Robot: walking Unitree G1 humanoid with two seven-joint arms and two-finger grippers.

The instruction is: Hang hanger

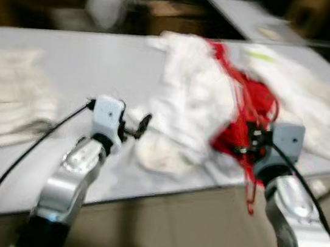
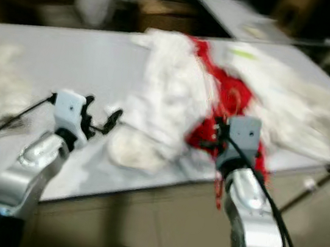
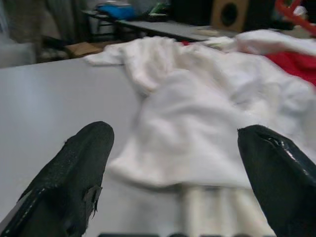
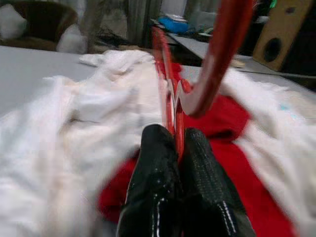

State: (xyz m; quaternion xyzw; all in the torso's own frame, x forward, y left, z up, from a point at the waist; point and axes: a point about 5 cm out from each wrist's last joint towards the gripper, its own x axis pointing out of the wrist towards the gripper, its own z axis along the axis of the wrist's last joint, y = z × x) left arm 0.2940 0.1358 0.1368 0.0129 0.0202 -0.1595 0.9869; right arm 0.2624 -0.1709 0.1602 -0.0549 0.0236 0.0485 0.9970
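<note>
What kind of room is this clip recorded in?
Likely a workroom or storage space used for sorting laundry: white clothes heaped on a long grey table, a speaker and cluttered tables behind. The right gripper holds a red hanger.

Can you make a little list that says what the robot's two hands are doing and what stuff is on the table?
left gripper: open, empty, over the table edge beside the white clothes
right gripper: shut on red hanger
table: pale grey, long
white clothes: crumpled heap in the middle
red garment: bunched by the right gripper
folded white cloth: on the robot's far left
picture: blurred
</note>
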